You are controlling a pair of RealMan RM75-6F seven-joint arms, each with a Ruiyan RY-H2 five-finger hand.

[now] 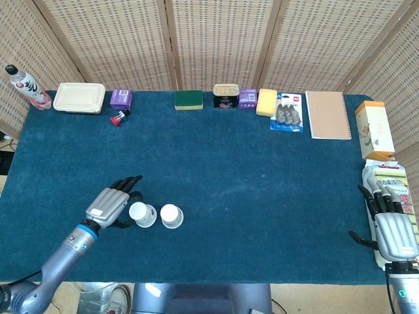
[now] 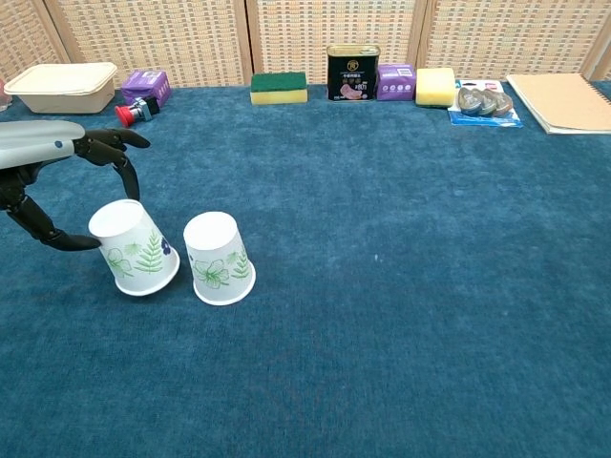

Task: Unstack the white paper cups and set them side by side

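Observation:
Two white paper cups with green leaf prints stand upside down side by side near the front left of the blue table. The left cup [image 1: 141, 214] [image 2: 134, 248] leans a little to the left. The right cup [image 1: 171, 216] [image 2: 219, 259] stands free a small gap away. My left hand [image 1: 112, 206] [image 2: 67, 162] reaches over the left cup, thumb against its left side and fingers arched onto its top edge, holding it. My right hand [image 1: 395, 229] hovers over the table's right edge, fingers apart and holding nothing; the chest view does not show it.
Along the back edge stand a bottle [image 1: 25, 87], a lunch box [image 1: 79, 97], a purple box [image 1: 121, 98], a green sponge [image 1: 188, 99], a tin [image 1: 225, 95], a yellow sponge [image 1: 266, 101] and a notebook [image 1: 328, 114]. A carton [image 1: 374, 129] and a packet [image 1: 387, 180] lie at the right edge.

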